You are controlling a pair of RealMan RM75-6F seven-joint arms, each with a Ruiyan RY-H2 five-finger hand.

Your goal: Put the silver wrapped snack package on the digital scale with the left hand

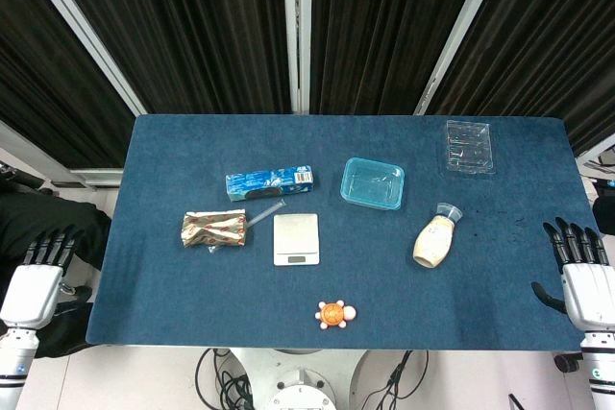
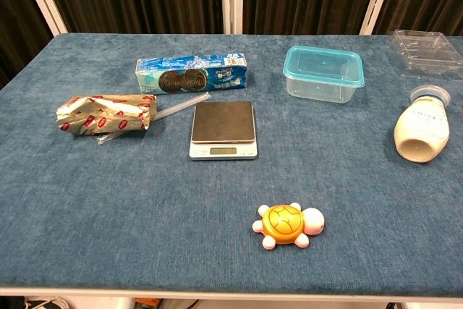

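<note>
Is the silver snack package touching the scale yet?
Apart. The chest view shows bare blue cloth between the silver snack package and the scale.

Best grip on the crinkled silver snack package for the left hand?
Grip the crinkled silver snack package across its narrow middle, from above. It lies flat, long axis left-right, so the left robot hand can span its short width. A clear stick lies against its right end.
</note>
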